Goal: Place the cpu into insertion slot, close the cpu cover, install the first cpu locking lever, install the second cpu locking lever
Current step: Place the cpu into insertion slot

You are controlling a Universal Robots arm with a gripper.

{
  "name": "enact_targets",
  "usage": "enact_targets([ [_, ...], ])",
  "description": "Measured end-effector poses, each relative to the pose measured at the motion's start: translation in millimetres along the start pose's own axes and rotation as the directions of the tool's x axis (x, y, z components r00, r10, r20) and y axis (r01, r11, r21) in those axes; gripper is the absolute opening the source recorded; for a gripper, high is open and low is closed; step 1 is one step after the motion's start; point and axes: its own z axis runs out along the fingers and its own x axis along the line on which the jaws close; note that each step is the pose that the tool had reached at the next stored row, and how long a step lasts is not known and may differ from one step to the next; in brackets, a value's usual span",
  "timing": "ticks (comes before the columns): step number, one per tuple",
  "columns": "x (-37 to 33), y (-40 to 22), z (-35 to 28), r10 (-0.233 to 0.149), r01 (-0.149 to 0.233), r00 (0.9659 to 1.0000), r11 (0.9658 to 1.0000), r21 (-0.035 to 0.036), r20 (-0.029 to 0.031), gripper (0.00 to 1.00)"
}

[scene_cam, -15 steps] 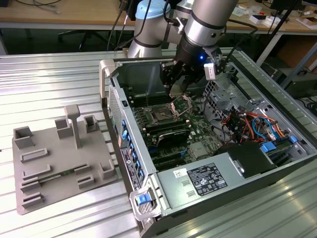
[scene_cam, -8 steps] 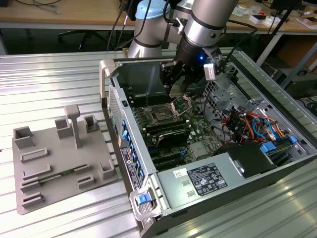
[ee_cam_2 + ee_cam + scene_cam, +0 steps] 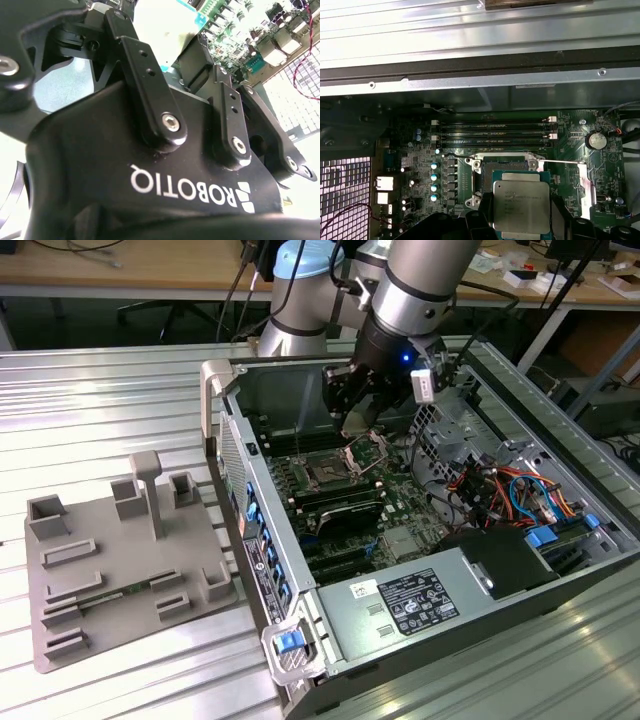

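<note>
Works inside an open dark computer case (image 3: 250, 500) laid on a ribbed metal table (image 3: 90, 400). In the exterior view, has a grey plastic fixture tray (image 3: 100, 570) at nine o'clock of the case, a tangle of red, blue and orange cables (image 3: 505, 490) at three o'clock of the square processor socket (image 3: 328, 472), and a grey boxy power supply (image 3: 400, 605) at five. Has the thin silvery square-framed cpu cover (image 3: 366, 446) standing raised just beside the black gripper (image 3: 350, 410). Slopes down from twelve o'clock as a silver arm (image 3: 420, 280), wrist over the socket. Pinches the small flat silver-grey square cpu (image 3: 521, 205) between black fingers (image 3: 481, 216) on opposite edges, over the socket in the first wrist view.
</note>
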Motion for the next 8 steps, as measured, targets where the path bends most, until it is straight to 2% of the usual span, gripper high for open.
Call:
enact_targets([
  [4, 0.0, -0.1, 1.2, 0.000, 0.000, 1.0000, 1.0000, -0.0001, 0.0000, 0.55],
  [5, -0.1, 0.8, 9.4, -0.028, 0.028, 0.9996, 0.9996, 0.0013, -0.0026, 0.55],
  [6, 0.1, 12.5, 17.5, -0.038, 0.038, 0.9993, 0.9993, 0.0028, -0.0034, 0.55],
  [7, -0.1, 12.1, 23.0, -0.040, 0.040, 0.9992, 0.9992, 0.0038, -0.0037, 0.55],
  [8, -0.1, 11.9, 24.6, -0.041, 0.041, 0.9992, 0.9992, 0.0037, -0.0037, 0.55],
])
